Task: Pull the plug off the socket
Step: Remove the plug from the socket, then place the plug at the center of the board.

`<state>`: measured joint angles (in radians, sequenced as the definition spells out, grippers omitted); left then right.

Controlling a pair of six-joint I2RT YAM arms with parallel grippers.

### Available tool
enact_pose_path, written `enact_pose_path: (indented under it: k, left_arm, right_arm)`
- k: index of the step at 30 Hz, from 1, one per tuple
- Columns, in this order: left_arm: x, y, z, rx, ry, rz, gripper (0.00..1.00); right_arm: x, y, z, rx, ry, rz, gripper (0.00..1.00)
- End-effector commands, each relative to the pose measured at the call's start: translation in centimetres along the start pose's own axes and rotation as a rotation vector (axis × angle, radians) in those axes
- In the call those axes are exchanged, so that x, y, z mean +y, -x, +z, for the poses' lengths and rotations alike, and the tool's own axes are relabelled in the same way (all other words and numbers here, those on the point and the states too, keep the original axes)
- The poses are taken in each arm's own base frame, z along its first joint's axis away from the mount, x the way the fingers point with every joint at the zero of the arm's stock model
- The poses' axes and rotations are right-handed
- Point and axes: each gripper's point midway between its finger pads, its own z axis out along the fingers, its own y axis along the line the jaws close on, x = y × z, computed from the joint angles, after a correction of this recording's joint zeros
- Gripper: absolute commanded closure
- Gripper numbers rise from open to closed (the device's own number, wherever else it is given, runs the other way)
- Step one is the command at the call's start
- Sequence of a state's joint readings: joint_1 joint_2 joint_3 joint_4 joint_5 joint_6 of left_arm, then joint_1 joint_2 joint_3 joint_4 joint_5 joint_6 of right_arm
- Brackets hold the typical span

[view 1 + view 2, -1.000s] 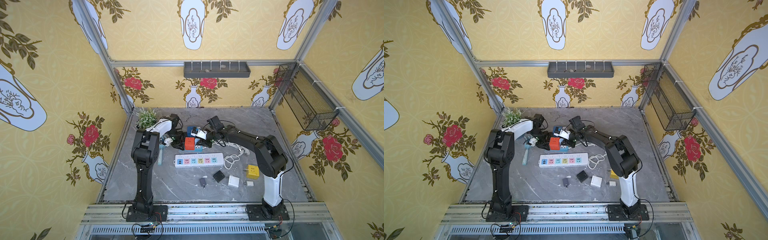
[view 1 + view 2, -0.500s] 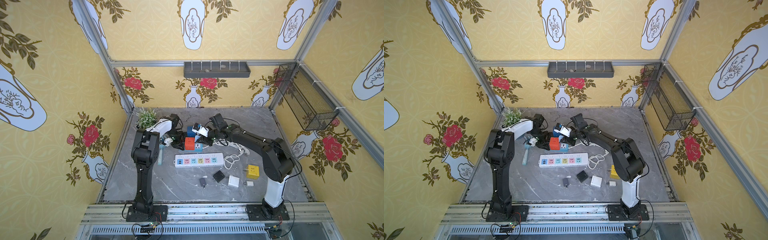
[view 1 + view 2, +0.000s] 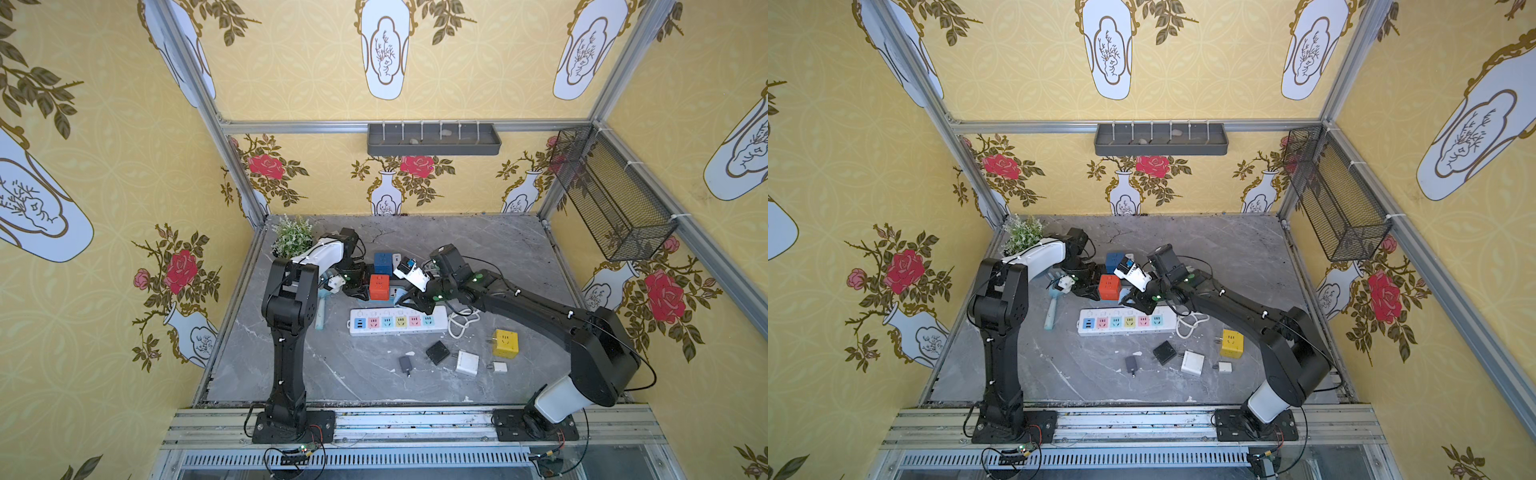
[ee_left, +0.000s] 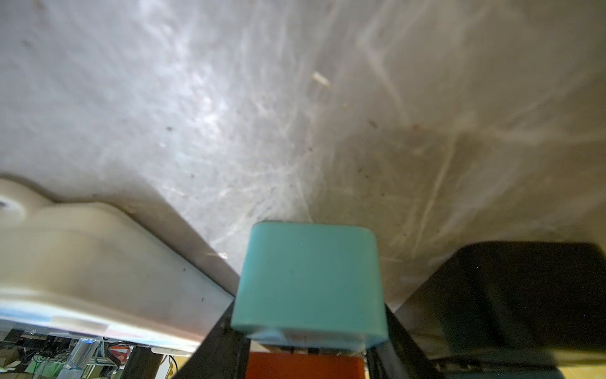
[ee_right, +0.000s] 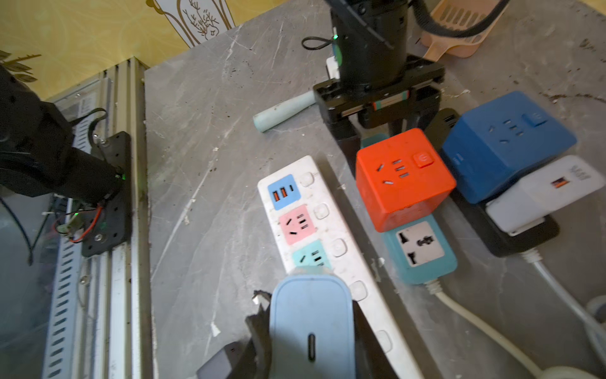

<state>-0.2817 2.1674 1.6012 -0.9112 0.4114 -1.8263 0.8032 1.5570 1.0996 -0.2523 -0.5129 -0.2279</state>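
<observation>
The pale blue rounded plastic plug is clamped in the right gripper, clear of the teal plastic socket block, whose outlet is bare (so the pull looks done). The next move is to carry it aside and release it. The left gripper pinches the block's far end, behind the orange cube adapter. The right arm stretches low over the white power strip, and the left arm's forearm bends down.

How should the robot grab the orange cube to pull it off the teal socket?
Grab the orange cube by two opposite flat side walls, coming down from above. It sits on top of the teal socket strip with its top free, so a straight-up pull probably suits. The blue cube crowds one side, leaving little room there.
</observation>
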Motion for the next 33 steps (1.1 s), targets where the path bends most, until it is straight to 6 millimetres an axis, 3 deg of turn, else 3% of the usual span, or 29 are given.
enact_pose_path:
  k: [1, 9, 17, 23, 33]
  left_arm:
    - [1.4, 3.1, 1.0, -0.149, 0.053, -0.07, 1.0]
    - [1.2, 2.9, 0.7, -0.144, 0.038, -0.067, 1.0]
    - [1.5, 2.8, 0.6, -0.135, 0.032, -0.069, 1.0]
    - [1.5, 2.7, 0.3, -0.135, 0.026, -0.062, 1.0]
    - [1.8, 2.8, 0.4, -0.132, 0.025, -0.062, 1.0]
  right_arm:
    - [1.6, -0.6, 0.0, -0.003, 0.019, 0.12, 0.79]
    - [4.3, -4.5, 0.9, 0.084, 0.082, 0.348, 0.76]
    - [3.9, -6.9, 2.4, 0.157, 0.085, 0.509, 0.74]
    - [1.9, -8.4, 3.0, 0.194, 0.084, 0.695, 0.74]
    - [1.7, -10.1, 3.6, 0.264, 0.093, 0.776, 0.7]
